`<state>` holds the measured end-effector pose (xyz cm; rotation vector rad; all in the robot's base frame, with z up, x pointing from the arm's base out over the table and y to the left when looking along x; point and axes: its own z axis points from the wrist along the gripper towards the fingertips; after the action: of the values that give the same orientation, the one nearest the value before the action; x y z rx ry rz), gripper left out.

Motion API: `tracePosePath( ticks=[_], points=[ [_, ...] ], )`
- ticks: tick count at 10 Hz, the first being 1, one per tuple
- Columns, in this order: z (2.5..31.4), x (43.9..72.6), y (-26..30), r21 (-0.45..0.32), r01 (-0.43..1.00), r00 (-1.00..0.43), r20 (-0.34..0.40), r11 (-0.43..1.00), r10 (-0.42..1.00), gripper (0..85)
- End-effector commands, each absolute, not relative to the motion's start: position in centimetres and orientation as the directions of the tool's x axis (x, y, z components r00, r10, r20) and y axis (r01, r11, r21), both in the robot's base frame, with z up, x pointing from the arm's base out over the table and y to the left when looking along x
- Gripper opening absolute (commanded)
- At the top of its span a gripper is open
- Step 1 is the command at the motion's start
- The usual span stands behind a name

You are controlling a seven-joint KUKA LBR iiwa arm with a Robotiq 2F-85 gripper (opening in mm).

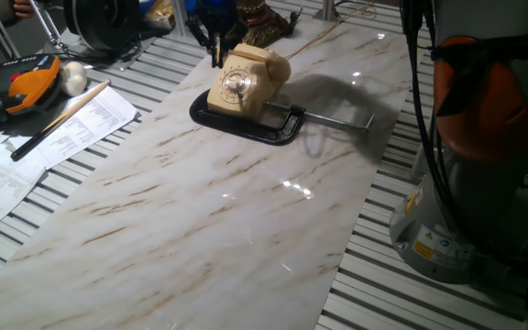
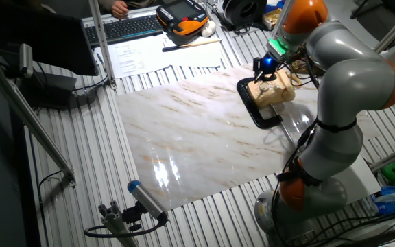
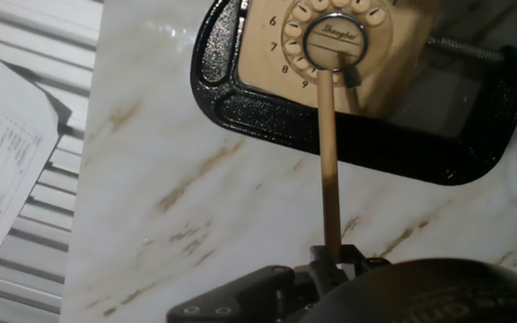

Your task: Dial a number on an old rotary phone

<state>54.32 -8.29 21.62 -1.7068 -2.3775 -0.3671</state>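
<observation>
The cream-beige rotary phone (image 1: 262, 66) sits at the far end of the marble slab (image 1: 200, 211), held by a black C-clamp (image 1: 246, 126). Its round dial (image 1: 237, 87) faces forward. In the hand view the dial (image 3: 335, 36) is at the top, with the clamp (image 3: 330, 135) below it. My gripper (image 3: 333, 262) is shut on a thin wooden stick (image 3: 328, 170). The stick's tip rests near the dial's centre. In the fixed views the gripper (image 1: 212, 35) (image 2: 265, 66) hangs just above the phone (image 2: 274, 92).
Papers (image 1: 53, 137), a long wooden rod (image 1: 62, 117) and an orange hand-held controller (image 1: 27, 84) lie left of the slab. The clamp's silver screw bar (image 1: 337, 119) sticks out to the right. The robot base (image 1: 456, 211) stands at the right edge. A keyboard (image 2: 125, 27) lies at the back.
</observation>
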Motion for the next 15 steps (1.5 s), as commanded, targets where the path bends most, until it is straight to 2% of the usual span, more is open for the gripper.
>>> tracePosePath(
  ticks=[1,7,15],
  points=[
    [21.3,54.2,-8.7,0.093,0.947,-0.32,0.303,0.307,0.898,0.0],
    [19.2,54.5,-11.0,0.111,0.955,-0.296,0.374,0.274,0.879,0.0],
    [17.1,54.9,-12.2,0.096,0.978,-0.207,0.448,0.183,0.87,0.0]
  ],
)
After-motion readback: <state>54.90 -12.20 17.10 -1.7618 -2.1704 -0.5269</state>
